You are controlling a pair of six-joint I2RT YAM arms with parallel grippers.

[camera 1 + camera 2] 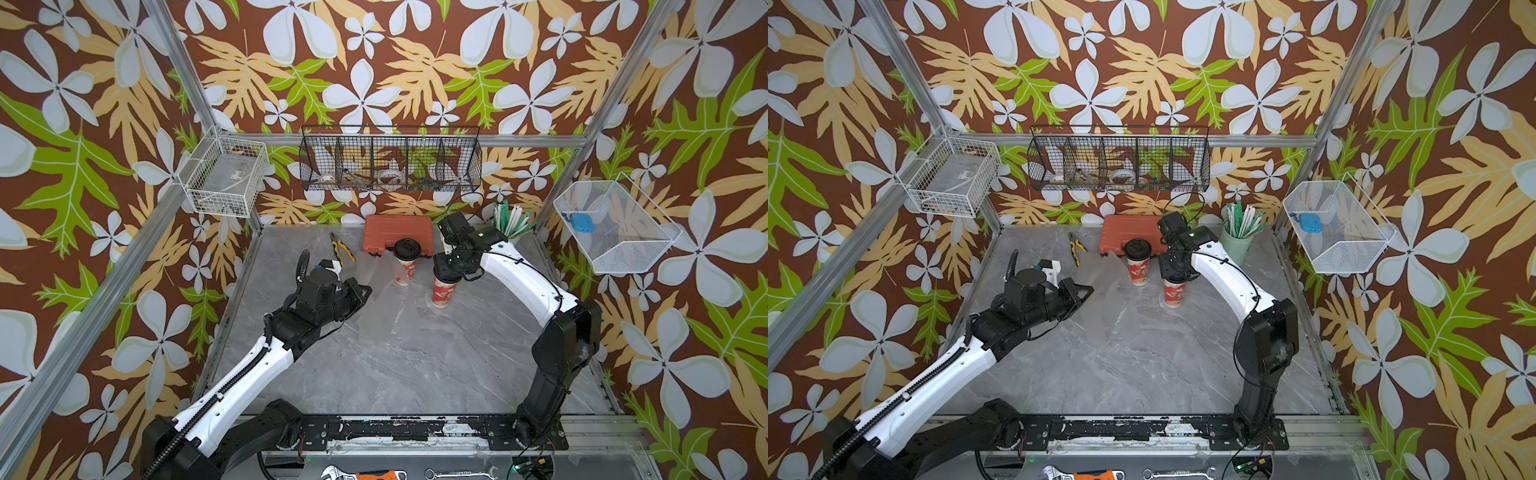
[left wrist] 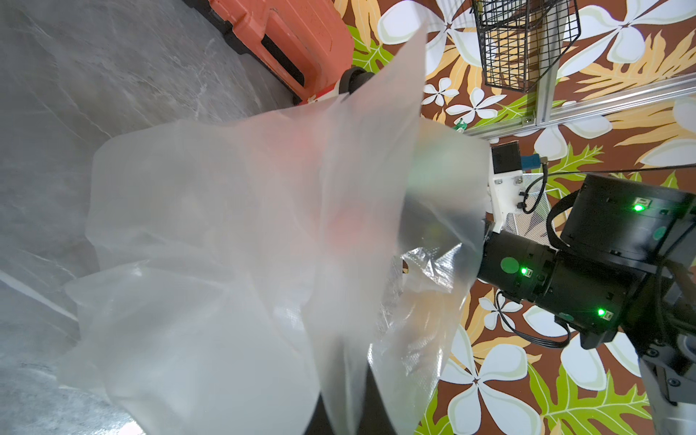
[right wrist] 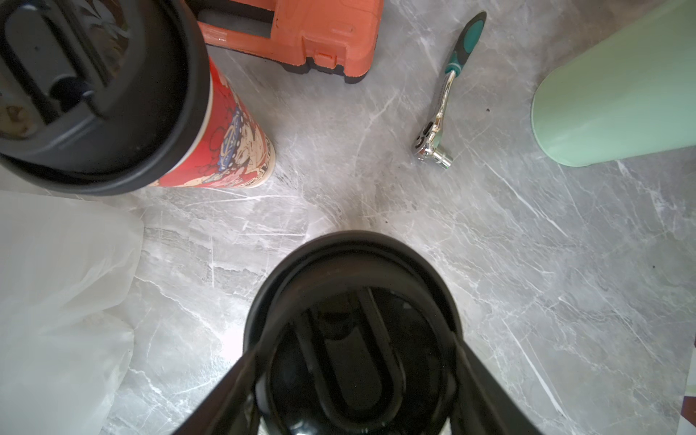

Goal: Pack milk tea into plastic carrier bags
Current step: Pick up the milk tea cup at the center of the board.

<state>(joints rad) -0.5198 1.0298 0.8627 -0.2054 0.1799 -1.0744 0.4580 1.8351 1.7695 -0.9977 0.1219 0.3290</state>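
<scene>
On the grey marble table [image 1: 415, 365] inside floral walls [image 1: 374, 62], we note the left gripper [image 1: 365, 292] clamped on a clear bag [image 2: 226, 226], the right gripper [image 3: 354, 350] straddling one cup [image 1: 444, 293] at its lid [image 3: 354, 293], grip unclear, the other cup [image 1: 409, 266] near the toolbox [image 1: 397, 232].

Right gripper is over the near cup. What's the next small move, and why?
Probably close the right gripper on the lid of the near cup: it straddles the lid, but firm contact is unclear. The left gripper is shut on a clear bag nearby.
</scene>
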